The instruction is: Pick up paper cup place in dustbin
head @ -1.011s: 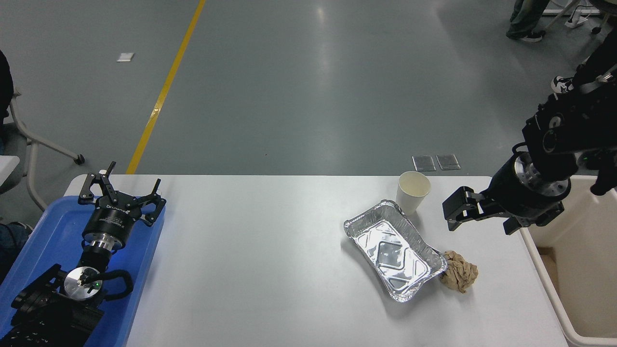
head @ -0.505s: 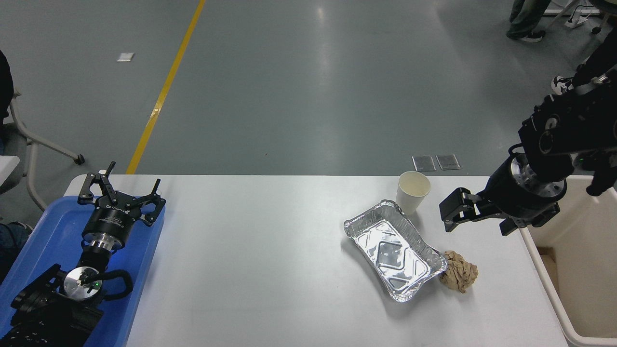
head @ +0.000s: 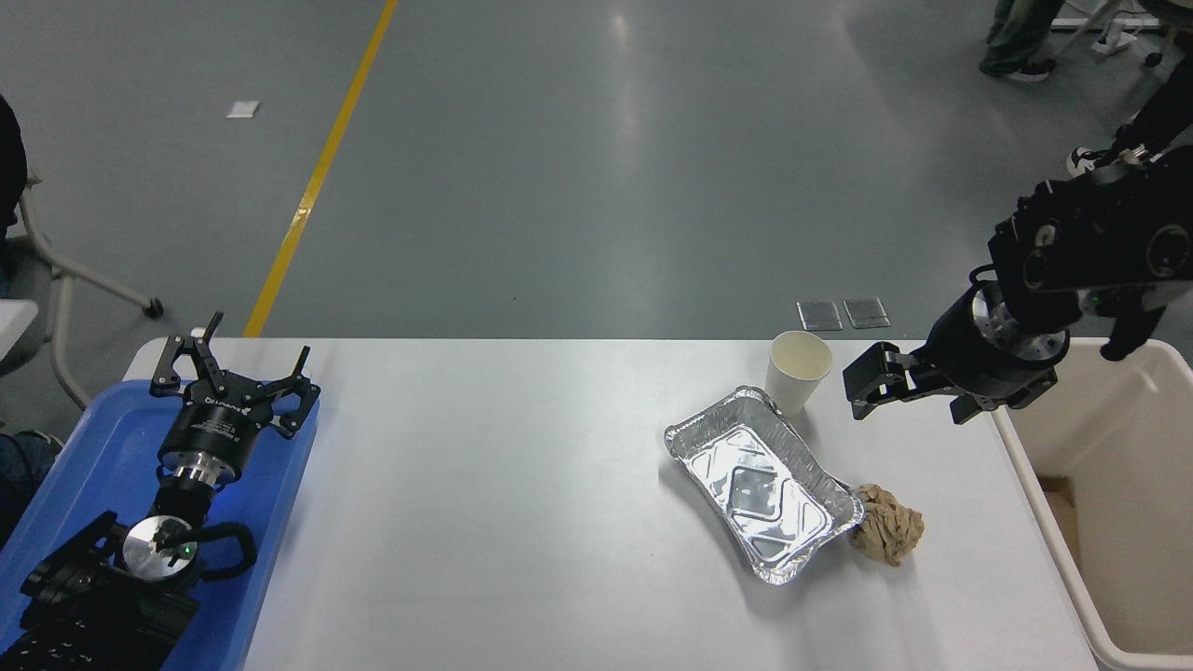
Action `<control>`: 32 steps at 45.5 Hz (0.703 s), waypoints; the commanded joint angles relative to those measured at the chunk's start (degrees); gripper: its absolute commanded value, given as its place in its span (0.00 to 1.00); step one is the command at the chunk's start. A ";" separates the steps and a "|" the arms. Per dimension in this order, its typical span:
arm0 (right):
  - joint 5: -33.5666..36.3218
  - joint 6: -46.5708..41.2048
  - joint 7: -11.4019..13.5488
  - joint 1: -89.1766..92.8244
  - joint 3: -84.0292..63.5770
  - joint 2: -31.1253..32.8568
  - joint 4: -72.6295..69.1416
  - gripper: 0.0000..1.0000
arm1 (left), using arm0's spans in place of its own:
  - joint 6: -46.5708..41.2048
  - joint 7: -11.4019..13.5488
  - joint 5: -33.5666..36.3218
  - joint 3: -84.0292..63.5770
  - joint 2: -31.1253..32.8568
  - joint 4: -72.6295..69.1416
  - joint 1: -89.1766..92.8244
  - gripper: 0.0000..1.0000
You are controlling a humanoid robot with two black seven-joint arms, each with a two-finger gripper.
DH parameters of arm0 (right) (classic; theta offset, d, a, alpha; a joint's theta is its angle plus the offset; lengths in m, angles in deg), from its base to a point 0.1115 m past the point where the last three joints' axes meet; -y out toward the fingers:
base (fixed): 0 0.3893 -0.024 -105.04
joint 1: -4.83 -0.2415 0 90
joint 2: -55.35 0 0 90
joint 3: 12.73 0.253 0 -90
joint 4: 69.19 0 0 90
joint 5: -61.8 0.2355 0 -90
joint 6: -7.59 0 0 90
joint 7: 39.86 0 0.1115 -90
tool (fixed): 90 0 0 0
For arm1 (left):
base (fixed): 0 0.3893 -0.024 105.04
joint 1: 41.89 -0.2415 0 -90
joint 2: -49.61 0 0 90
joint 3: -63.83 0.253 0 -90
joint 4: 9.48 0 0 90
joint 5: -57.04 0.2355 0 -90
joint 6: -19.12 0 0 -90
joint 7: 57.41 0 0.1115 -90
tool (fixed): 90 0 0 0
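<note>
— Where was the paper cup (head: 799, 370)?

— It stood upright on the white table (head: 522, 485), just behind the far corner of the foil tray (head: 762, 482), near the table's far edge.

— And the right gripper (head: 859, 390)?

— It hovered just right of the cup, apart from it, pointing almost straight down. Its fingers were spread open; it held nothing.

— The dustbin (head: 1109, 466)?

— At the table's right end, right of the tray. A crumpled brown paper ball (head: 889, 531) lay touching the tray's right corner.

— The left gripper (head: 233, 377)?

— Parked far left of the tray, over the blue tray (head: 84, 466), its fingers spread wide.
</note>
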 commanded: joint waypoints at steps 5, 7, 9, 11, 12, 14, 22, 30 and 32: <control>-2.33 12.52 0.45 17.71 2.36 -3.89 22.52 1.00 | 0.00 -0.07 0.01 0.47 -0.08 0.05 0.21 0.99; -2.24 14.55 0.54 19.65 3.06 -4.59 25.16 1.00 | 0.00 -0.07 0.01 0.47 0.01 0.05 0.29 0.99; -2.16 16.39 0.63 21.49 4.03 -5.29 27.71 1.00 | 0.00 -0.07 0.01 0.47 -0.08 0.05 0.29 0.99; -2.07 18.41 0.89 23.08 5.26 -6.09 29.74 1.00 | 0.00 -0.07 0.01 0.47 0.01 0.05 0.29 0.99; -1.89 19.47 1.15 23.69 6.13 -6.26 30.61 1.00 | 0.00 -0.07 0.01 0.47 -0.08 0.05 0.29 0.99; -1.28 21.23 1.77 24.75 7.80 -6.44 31.94 1.00 | 0.00 -0.07 0.01 0.47 -0.08 0.05 0.29 0.99; 1.54 25.97 3.27 30.64 11.94 -8.90 37.03 1.00 | 0.00 -0.07 0.01 0.47 -0.08 0.05 0.29 0.99; 1.71 28.62 4.58 34.95 12.38 -10.13 38.71 1.00 | 0.00 -0.07 0.01 0.47 -0.08 0.05 0.29 0.99; 1.71 28.79 4.59 35.83 12.99 -10.13 38.80 1.00 | 0.00 -0.07 0.01 0.47 -0.08 0.05 0.29 0.99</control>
